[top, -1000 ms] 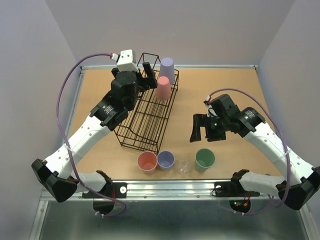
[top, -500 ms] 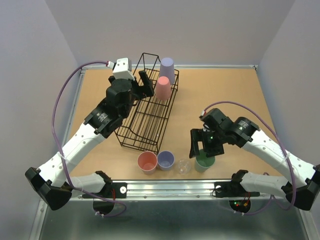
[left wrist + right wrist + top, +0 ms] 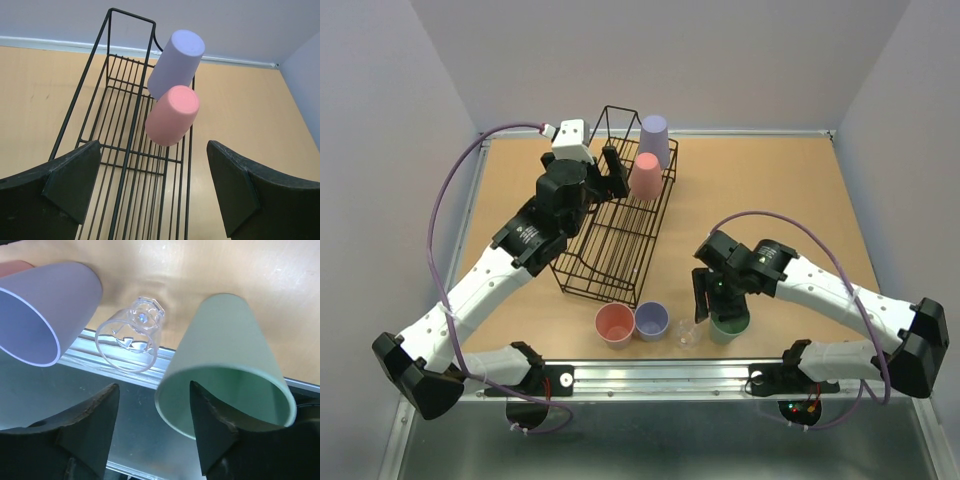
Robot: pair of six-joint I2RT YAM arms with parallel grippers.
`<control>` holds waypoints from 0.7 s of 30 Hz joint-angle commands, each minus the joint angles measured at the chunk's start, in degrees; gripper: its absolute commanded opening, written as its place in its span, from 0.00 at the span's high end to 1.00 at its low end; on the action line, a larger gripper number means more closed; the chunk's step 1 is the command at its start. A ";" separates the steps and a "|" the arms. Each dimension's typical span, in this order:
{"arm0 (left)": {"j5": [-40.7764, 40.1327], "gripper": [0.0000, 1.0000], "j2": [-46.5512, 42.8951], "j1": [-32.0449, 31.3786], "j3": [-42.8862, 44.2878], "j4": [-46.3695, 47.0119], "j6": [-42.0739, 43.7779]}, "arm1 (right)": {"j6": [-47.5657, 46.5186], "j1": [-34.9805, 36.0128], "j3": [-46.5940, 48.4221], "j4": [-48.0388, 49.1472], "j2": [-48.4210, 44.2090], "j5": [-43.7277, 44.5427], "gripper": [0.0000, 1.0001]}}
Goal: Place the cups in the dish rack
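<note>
The black wire dish rack [image 3: 616,230] stands left of centre and also shows in the left wrist view [image 3: 131,150]. A lavender cup [image 3: 654,138] and a salmon-pink cup [image 3: 645,176] sit upside down at its far end; the left wrist view shows both, lavender [image 3: 177,60] and pink [image 3: 172,117]. My left gripper [image 3: 611,171] is open and empty over the rack, just short of the pink cup. Near the front edge stand a pink cup [image 3: 615,324], a lavender cup [image 3: 651,320], a clear cup [image 3: 687,333] and a mint green cup [image 3: 730,322]. My right gripper [image 3: 152,427] is open, its jaws either side of the green cup's [image 3: 225,355] left rim.
A metal rail [image 3: 660,373] runs along the table's near edge just below the row of cups. The clear cup [image 3: 132,335] stands close to the left of the green one, with the lavender cup [image 3: 45,305] beyond it. Grey walls close in the table on three sides.
My right arm has swung toward the near edge and lowered its open gripper onto the green cup's rim. My left gripper is still just short of the pink cup in the rack.
</note>
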 commanded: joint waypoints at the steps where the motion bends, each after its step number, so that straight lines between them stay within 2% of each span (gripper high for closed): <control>1: -0.53 0.02 -2.54 -0.25 -1.45 1.86 1.93 | 1.00 1.38 -0.71 3.04 1.69 3.42 0.39; 4: -1.15 0.02 -3.24 -0.25 -2.24 1.69 3.33 | 0.91 2.17 -0.80 3.66 4.06 3.42 0.52; 5: -1.24 0.01 -3.68 -0.25 -2.41 1.69 3.60 | 1.08 2.35 -0.71 3.66 4.33 3.42 0.62; 8: -1.59 0.01 -4.03 0.19 -2.42 1.25 4.22 | 1.35 2.61 -0.10 3.22 4.85 4.98 0.77; 9: -1.59 0.01 -4.30 0.28 -2.42 1.16 4.65 | 1.26 2.70 0.08 2.96 5.12 5.26 0.87; 11: -1.50 0.01 -4.39 0.54 -2.50 0.98 5.01 | 0.91 2.70 0.96 1.82 5.65 5.61 0.92; 12: -1.41 0.01 -4.39 0.72 -2.33 0.98 5.18 | 0.74 2.61 1.40 1.38 5.91 5.96 0.98; 18: -0.71 0.01 -3.60 0.98 -0.93 0.55 6.24 | 0.99 2.70 7.19 -5.21 7.84 12.63 1.00; 20: -0.01 0.01 -3.16 1.16 0.65 0.11 6.67 | 2.05 2.70 10.79 -9.06 7.84 19.37 1.00; 21: 0.08 0.01 -2.63 1.07 1.27 -0.07 6.85 | 3.97 2.70 15.68 -10.74 7.84 22.37 1.00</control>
